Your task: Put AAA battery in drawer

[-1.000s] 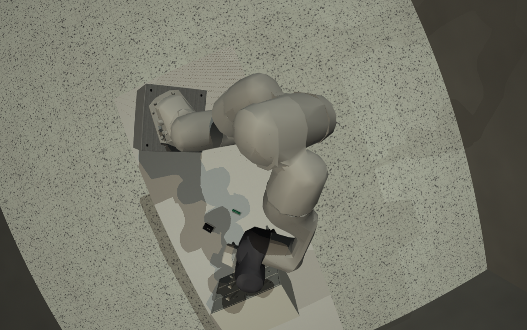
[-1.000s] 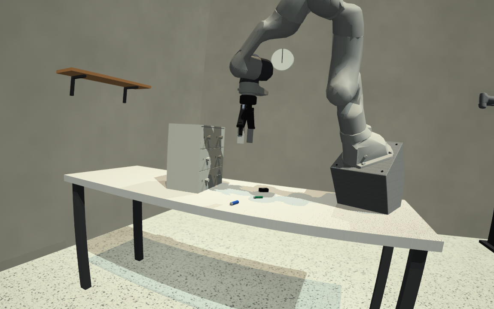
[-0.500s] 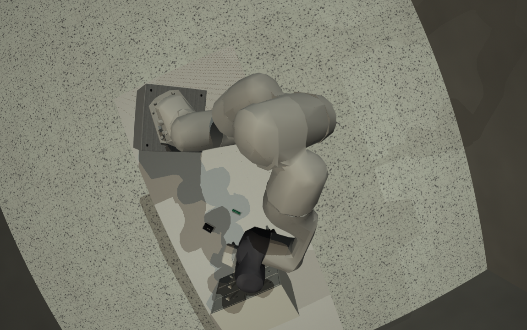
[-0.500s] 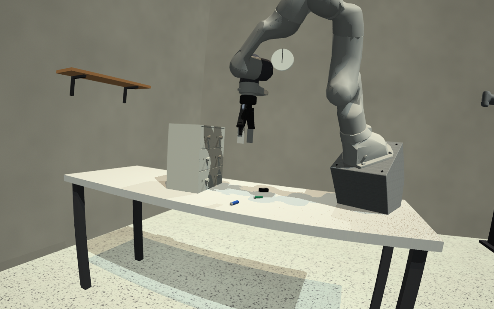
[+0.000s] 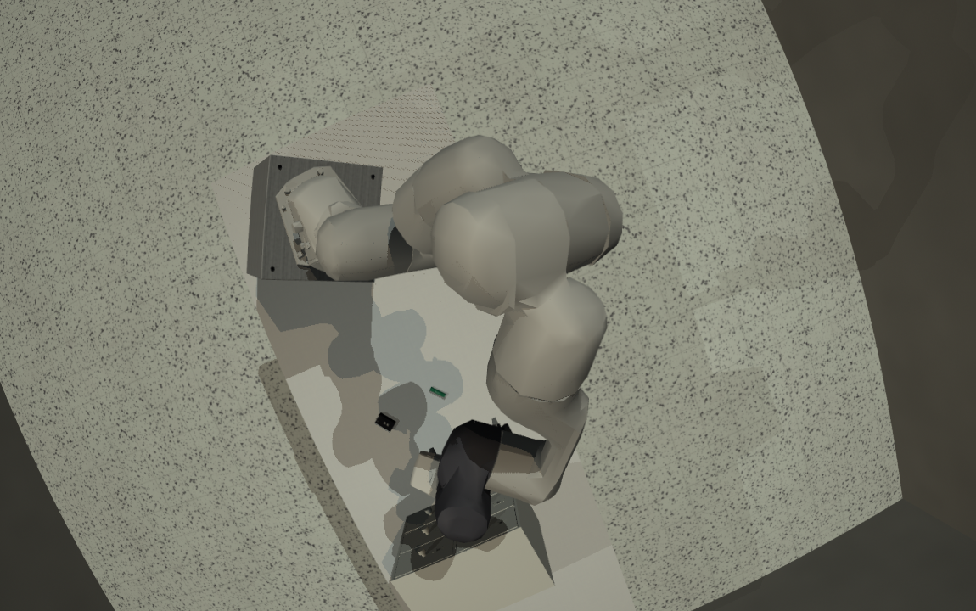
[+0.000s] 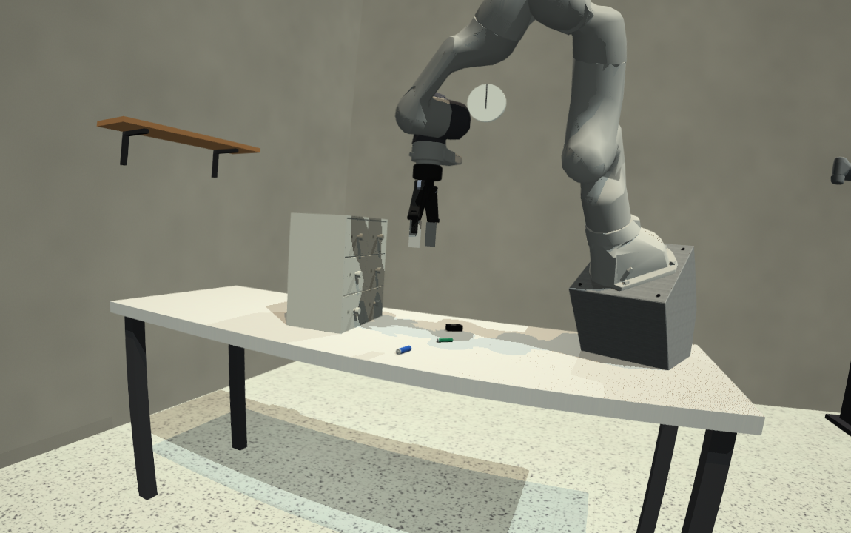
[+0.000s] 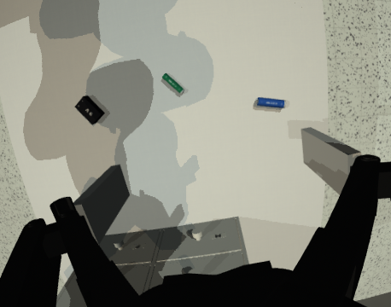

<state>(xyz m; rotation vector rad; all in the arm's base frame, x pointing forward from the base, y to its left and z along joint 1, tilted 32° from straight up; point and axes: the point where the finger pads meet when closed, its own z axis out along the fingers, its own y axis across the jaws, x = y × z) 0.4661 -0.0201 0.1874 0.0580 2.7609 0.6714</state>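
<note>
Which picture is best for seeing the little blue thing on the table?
The wrist view is best: the blue cylinder lies in plain sight on the table, nothing covering it, right of the green one. The exterior view shows it small, near the table's front edge. In the top view I cannot find it.

The top view looks straight down from high above the worktop point(image 5: 309, 395). The exterior view stands off to the side, wide, facing the chest point(image 6: 319, 272). The wrist view looks down past the claw point(image 7: 218, 176); it and the top view share the chest front at 6 o'clock.
</note>
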